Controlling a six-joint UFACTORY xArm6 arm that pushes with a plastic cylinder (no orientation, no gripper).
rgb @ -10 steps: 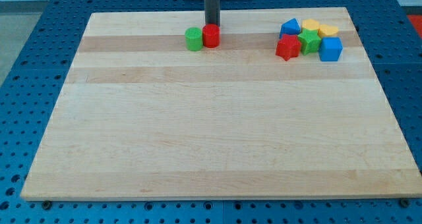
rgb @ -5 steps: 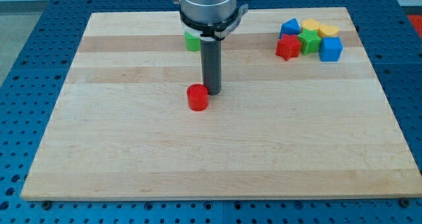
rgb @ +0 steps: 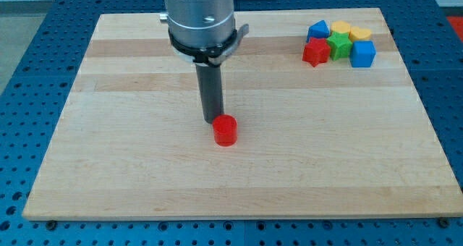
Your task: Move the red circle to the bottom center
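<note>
The red circle (rgb: 225, 130), a short red cylinder, sits on the wooden board (rgb: 108, 159) a little below the middle, slightly to the view's left of centre. My tip (rgb: 212, 121) stands just above and to the left of the red circle, touching or nearly touching its upper left side. The arm's body hides the board's top middle, and the green circle seen earlier does not show.
A cluster of blocks lies at the view's top right: a red star (rgb: 315, 53), a green block (rgb: 338, 45), a blue cube (rgb: 362, 54), another blue block (rgb: 317, 30) and two yellow blocks (rgb: 341, 28) (rgb: 360, 34).
The red circle has moved from the top middle, beside the green circle, down the board to below centre, pushed by my tip, which followed it down and shifted to its left.
</note>
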